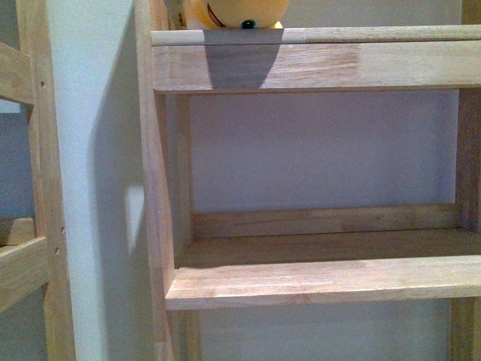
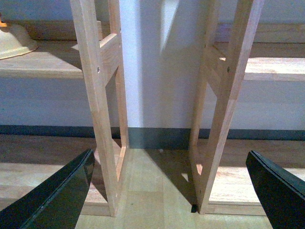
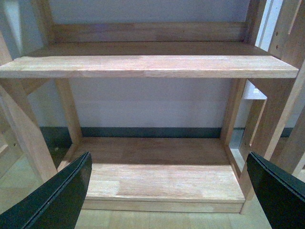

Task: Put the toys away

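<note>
The orange-yellow plush toy point(image 1: 234, 13) sits on the top wooden shelf point(image 1: 316, 35) at the upper edge of the front view; only its lower face with a black eye and a red mouth line shows. Neither arm appears in the front view. My left gripper point(image 2: 171, 191) is open, its black fingers point(image 2: 52, 195) spread wide, with nothing between them; it faces the gap between two shelf units. My right gripper point(image 3: 169, 191) is open too, black fingers point(image 3: 279, 191) wide apart and holding nothing, facing the lower shelves.
Wooden shelf units stand against a pale wall. A middle shelf board point(image 1: 323, 280) and a lower board point(image 3: 162, 181) are bare. Upright posts point(image 2: 97, 105) frame a narrow gap over the floor. A cream rounded object point(image 2: 14, 40) lies on a shelf of the neighbouring unit.
</note>
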`<state>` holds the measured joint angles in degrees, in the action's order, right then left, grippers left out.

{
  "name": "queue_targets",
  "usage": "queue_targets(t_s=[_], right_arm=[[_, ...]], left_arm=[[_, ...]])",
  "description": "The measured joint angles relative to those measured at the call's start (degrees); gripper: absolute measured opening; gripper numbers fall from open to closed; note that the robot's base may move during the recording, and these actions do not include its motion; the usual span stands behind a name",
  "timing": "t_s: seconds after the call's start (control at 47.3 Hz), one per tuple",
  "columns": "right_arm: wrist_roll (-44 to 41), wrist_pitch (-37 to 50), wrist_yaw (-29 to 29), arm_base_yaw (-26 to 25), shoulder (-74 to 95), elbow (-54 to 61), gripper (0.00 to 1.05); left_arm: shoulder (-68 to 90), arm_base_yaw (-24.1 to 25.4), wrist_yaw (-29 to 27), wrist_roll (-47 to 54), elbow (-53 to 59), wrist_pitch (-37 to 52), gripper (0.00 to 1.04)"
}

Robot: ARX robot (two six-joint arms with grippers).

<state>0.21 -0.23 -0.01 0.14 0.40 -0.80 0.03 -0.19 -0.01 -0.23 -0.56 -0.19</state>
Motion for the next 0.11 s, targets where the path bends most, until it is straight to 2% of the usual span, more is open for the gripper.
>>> queue_targets(t_s=[0.106], right_arm=[[0.00, 0.00, 0.00, 0.00, 0.00, 0.00, 0.98]], left_arm=[[0.00, 0.00, 0.00, 0.00, 0.00, 0.00, 0.99]])
